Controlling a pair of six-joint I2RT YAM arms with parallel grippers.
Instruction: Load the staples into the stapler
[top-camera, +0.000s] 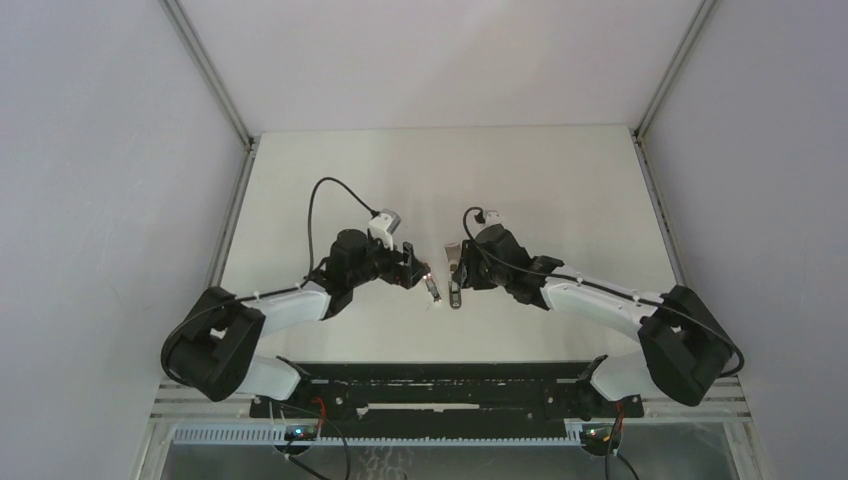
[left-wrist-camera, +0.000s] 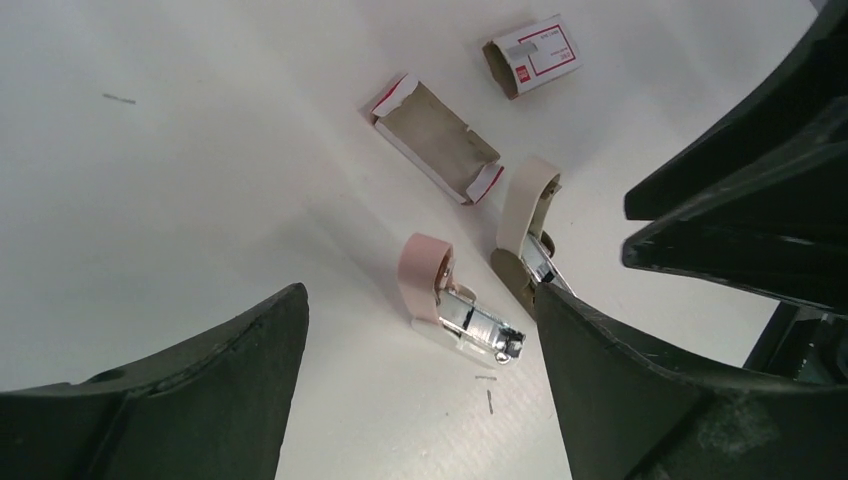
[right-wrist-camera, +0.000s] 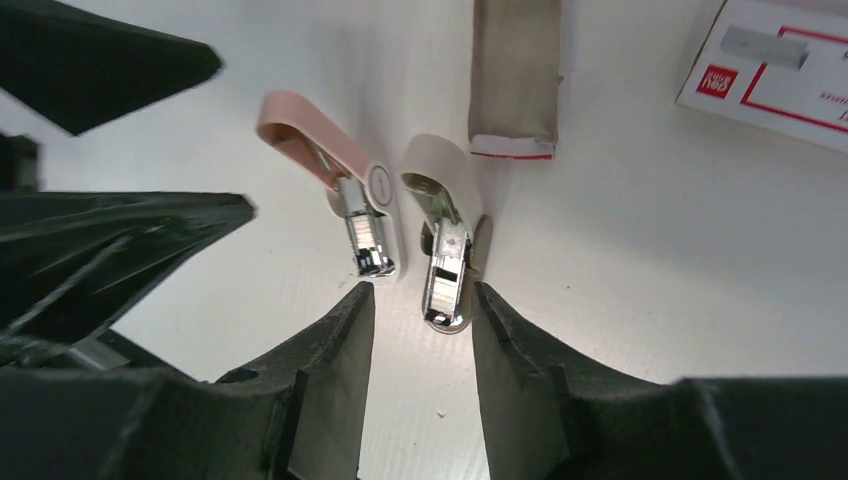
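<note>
Your L gripper hangs w/ jaws wide apart, nothing held. The stapler, pink-and-white, lies open on the table btwn those jaws, metal channel showing, abt midway btwn the side edges and nearer the near edge. Your R gripper has jaws partway apart around the tip of the grey-brown tool, gap on one side, not clamped. That tool sits just beside the stapler. The staple box and its tray lie apart, toward the far edge. Two tiny loose staples lie near the stapler.
</note>
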